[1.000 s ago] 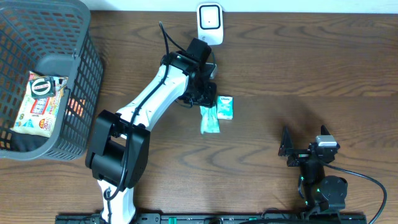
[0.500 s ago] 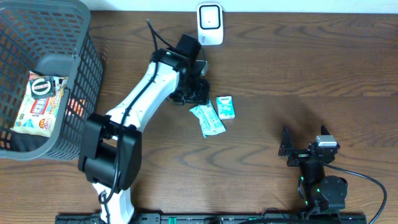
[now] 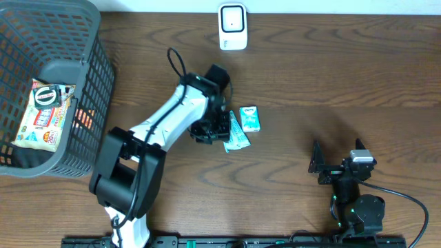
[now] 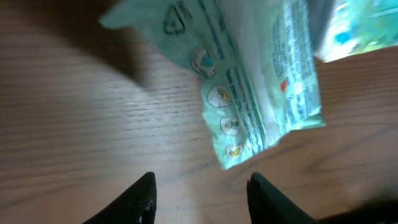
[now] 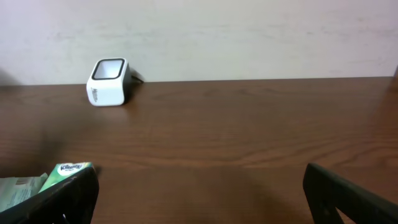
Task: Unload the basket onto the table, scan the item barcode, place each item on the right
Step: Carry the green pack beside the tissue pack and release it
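At the upper left of the overhead frame stands one dark grey plastic mesh basket (image 3: 96,76). It holds a flat white-and-yellow printed snack packet (image 3: 43,117) and something orange (image 3: 83,118) half hidden by the mesh. At centre, the left gripper (image 3: 212,131) hangs low over the brown wooden counter (image 3: 358,83), its jaws apart with only bare wood between them in the wrist view. Just to its right lies one pale green flat plastic packet (image 3: 238,136), its upper end just beside one small green tissue pack (image 3: 249,118). One white box-shaped scanner (image 3: 233,26) sits at top centre, well apart from both. At lower right, the right gripper (image 3: 322,164) has its jaws spread wide, with nothing between them.
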